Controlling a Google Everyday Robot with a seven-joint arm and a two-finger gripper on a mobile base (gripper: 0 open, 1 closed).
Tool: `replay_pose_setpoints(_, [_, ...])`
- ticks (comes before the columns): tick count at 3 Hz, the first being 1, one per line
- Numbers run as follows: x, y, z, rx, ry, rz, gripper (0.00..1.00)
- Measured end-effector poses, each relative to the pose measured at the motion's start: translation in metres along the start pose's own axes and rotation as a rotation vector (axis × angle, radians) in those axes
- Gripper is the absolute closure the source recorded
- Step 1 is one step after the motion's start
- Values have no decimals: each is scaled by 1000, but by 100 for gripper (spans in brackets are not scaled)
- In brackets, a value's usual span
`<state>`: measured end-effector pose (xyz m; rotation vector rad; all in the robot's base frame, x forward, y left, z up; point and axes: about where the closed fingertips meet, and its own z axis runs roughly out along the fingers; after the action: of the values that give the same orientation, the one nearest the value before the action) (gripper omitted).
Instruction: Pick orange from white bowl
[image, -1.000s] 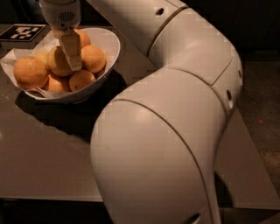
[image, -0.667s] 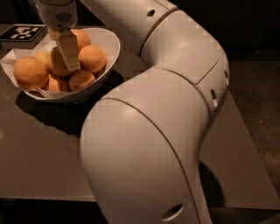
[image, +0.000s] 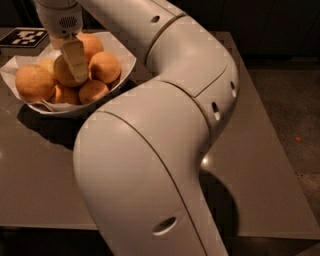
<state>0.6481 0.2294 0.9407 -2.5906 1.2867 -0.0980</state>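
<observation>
Camera view, the only one. Down inside the white bowl (image: 129, 62) with the gripper (image: 75, 62), laid against the orange (image: 62, 74) at the middle of the heap, a little toward the bowl's back. Cannot tell whether apart, together or clamped on that fruit, with the far side hidden. Packed around it in the bowl, on crinkled white paper (image: 15, 66): other oranges (image: 34, 82) at the left edge, to the right, behind and along the front. Bowl set on the grey worktop (image: 260, 150), with a black-and-white marker tag (image: 25, 37) just behind the bowl's left end.

Set against a second ago: swung leftward and folded tighter, the big white arm (image: 175, 100), now filling the ground in front of the bowl and to its right. Barely shifted at the gripper end: same spot in the bowl, same orange beneath. No fruit rolled, none lifted, bowl unmoved.

Judged from that: slight progress on the pick, the gripper keeping its place at the orange. Still at the grasp stage, with the orange in the bowl and not yet raised. Likely called for next: a firm hold, if not already there, then a straight lift clear of the bowl's rim. Some risk of nudging a neighbour out over the bowl's low front lip.
</observation>
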Motion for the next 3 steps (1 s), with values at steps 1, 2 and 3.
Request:
replay_pose_setpoints(1, [-1, -3, 12, -19, -10, -13, 25])
replay_pose_setpoints(2, [1, 0, 23, -40, -25, -9, 42])
replay_pose_setpoints(3, [-1, -7, 26, -17, -30, -9, 65])
